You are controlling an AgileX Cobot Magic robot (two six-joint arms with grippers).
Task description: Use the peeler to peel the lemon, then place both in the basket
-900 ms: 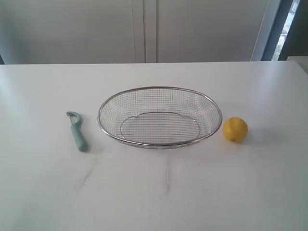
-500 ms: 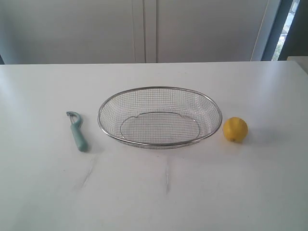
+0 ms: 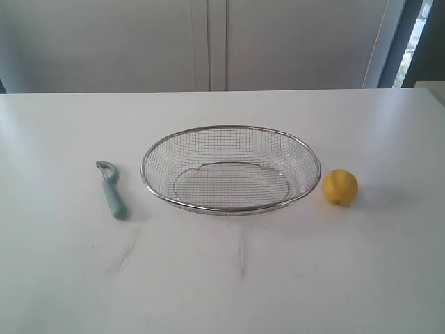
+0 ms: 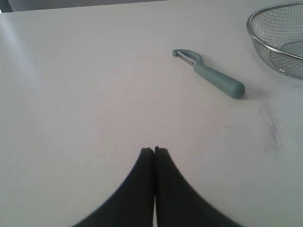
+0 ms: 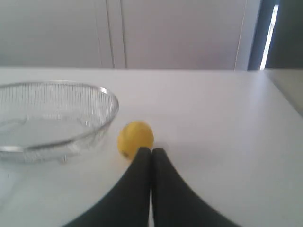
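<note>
In the exterior view a white table (image 3: 222, 299) is seen, faintly marked by grey scuffs (image 3: 242, 255) towards its front. Pale panelled doors (image 3: 104, 42) are seen behind it, and a strip of window (image 3: 417, 31) at the far right. The basket (image 3: 230, 128) is set at the middle of the table. The peeler (image 3: 113, 195) is laid flat to its left, and the lemon (image 3: 340, 187) is placed just beside its right rim, apart from it. The grippers are shown only by the wrist views. In the left wrist view the left gripper (image 4: 154, 150) is seen over bare table, its dark fingers pressed together with nothing between them. The peeler is shown well apart from it, with part of the basket's mesh beyond the handle end. In the right wrist view the right gripper (image 5: 151, 150) is likewise closed tight and empty. The lemon is seen just past its tips, beside the basket, though it is not touched. The doors and window are shown by this wrist view too.
</note>
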